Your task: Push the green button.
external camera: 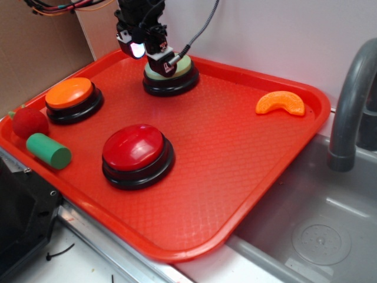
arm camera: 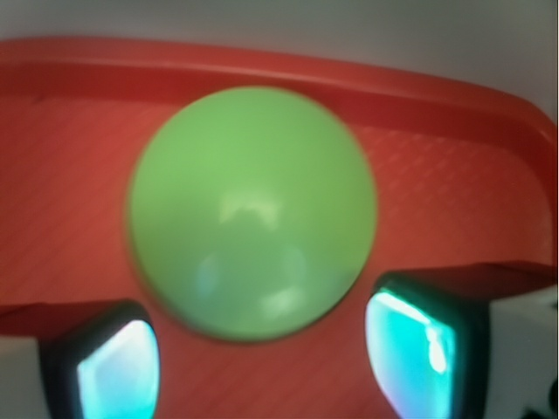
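Observation:
The green button, a pale green dome on a black ring base, stands at the far side of the red tray. My gripper is directly over its near-left part, very low, and covers much of the dome. I cannot tell whether it touches. In the wrist view the green dome fills the middle, blurred from closeness. My gripper is open and holds nothing. Its two glowing fingertips stand wide apart on either side of the dome's near edge.
An orange button is at the tray's left, a larger red button in front. A dark green cylinder and a red ball lie at the left edge. An orange slice lies at the right. A faucet and sink are to the right.

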`<state>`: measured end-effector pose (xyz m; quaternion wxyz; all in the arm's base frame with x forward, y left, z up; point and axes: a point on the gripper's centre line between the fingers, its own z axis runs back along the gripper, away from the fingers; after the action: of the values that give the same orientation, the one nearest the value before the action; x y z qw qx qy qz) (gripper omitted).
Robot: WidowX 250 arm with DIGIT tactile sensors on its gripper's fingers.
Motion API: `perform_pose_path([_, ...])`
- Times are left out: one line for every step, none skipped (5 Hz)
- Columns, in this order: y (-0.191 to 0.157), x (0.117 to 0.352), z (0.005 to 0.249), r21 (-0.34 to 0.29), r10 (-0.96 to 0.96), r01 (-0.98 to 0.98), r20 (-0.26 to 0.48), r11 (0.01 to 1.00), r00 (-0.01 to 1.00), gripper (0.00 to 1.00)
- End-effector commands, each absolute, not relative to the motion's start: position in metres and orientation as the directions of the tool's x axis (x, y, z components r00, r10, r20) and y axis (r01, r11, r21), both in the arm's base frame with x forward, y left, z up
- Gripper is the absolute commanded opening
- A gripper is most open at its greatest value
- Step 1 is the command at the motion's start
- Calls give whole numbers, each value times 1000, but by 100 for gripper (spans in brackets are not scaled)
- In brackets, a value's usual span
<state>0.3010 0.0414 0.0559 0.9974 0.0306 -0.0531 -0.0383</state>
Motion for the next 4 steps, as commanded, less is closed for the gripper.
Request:
perform_pose_path([39, 315, 55, 53, -80, 73, 129, 996, 988, 100])
perform_pose_path([38, 311, 64, 54, -84, 78, 135, 996, 987, 100])
perform_pose_path([37, 303, 90, 114, -70, 55, 127, 992, 989, 100])
perform_pose_path([36, 293, 113, 164, -63, 43, 119, 986, 991, 100])
